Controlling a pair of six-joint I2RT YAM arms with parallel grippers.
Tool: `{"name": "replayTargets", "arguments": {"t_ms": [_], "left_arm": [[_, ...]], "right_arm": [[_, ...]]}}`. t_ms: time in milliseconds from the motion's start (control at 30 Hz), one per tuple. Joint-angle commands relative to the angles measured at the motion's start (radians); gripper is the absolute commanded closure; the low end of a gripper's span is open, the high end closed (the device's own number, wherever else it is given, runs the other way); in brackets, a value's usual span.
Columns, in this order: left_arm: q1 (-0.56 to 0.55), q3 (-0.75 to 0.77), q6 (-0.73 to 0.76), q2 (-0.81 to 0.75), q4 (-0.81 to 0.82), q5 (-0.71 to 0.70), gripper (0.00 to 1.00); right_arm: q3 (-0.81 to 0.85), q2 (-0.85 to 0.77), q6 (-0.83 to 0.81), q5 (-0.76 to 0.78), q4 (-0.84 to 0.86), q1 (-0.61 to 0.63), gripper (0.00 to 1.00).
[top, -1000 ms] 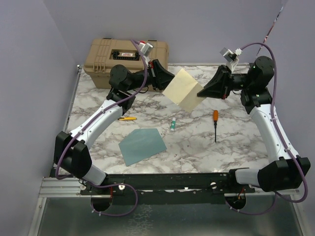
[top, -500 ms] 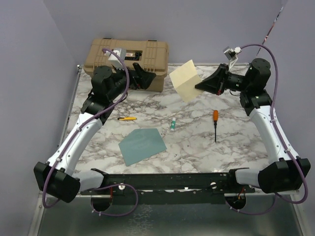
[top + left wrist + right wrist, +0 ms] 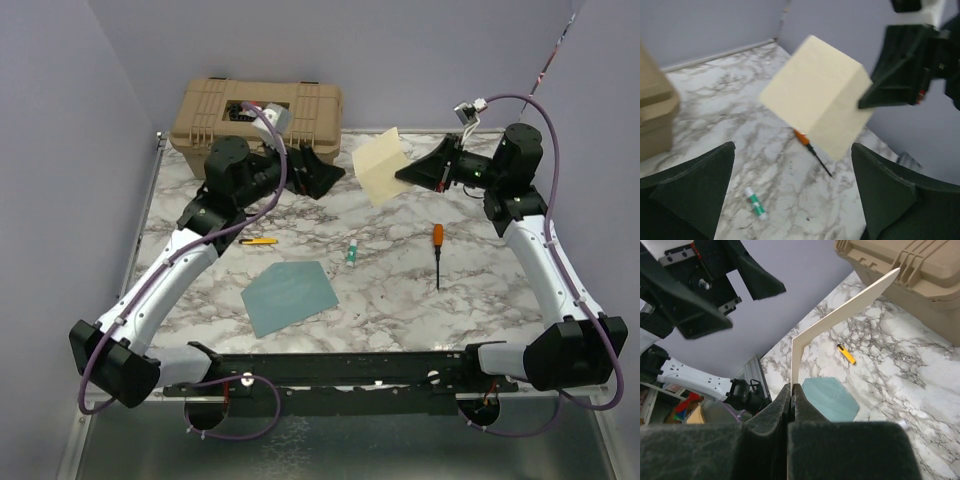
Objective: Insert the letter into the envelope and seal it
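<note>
On the marbled tabletop [image 3: 400, 300] the teal envelope [image 3: 290, 296] lies flat at lower centre, while at upper right the right gripper [image 3: 404, 174] pinches the bent cream letter [image 3: 378, 165] aloft, facing the wide-spread, empty left gripper [image 3: 322, 172].

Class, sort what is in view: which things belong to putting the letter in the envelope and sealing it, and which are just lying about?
Belongs to the job:
letter
envelope

Just lying about:
tan case
orange-handled screwdriver
small yellow tool
green-and-white tube (possibly glue for sealing; cannot tell)
</note>
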Motion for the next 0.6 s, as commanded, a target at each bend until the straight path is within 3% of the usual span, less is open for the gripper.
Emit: {"name": "replayTargets", "arguments": {"t_ms": [0, 233, 567], "left_arm": [[-0.145, 0.059, 0.013, 0.045, 0.127, 0.172, 0.01], [-0.197, 0.059, -0.024, 0.097, 0.210, 0.235, 0.01], [-0.203, 0.041, -0.033, 0.096, 0.240, 0.360, 0.15]], "right_arm": [[0.005, -0.002, 0.039, -0.084, 0.065, 0.003, 0.99], [0.003, -0.032, 0.054, -0.121, 0.084, 0.003, 0.99], [0.021, -0.050, 0.065, -0.074, 0.065, 0.003, 0.99]]}}
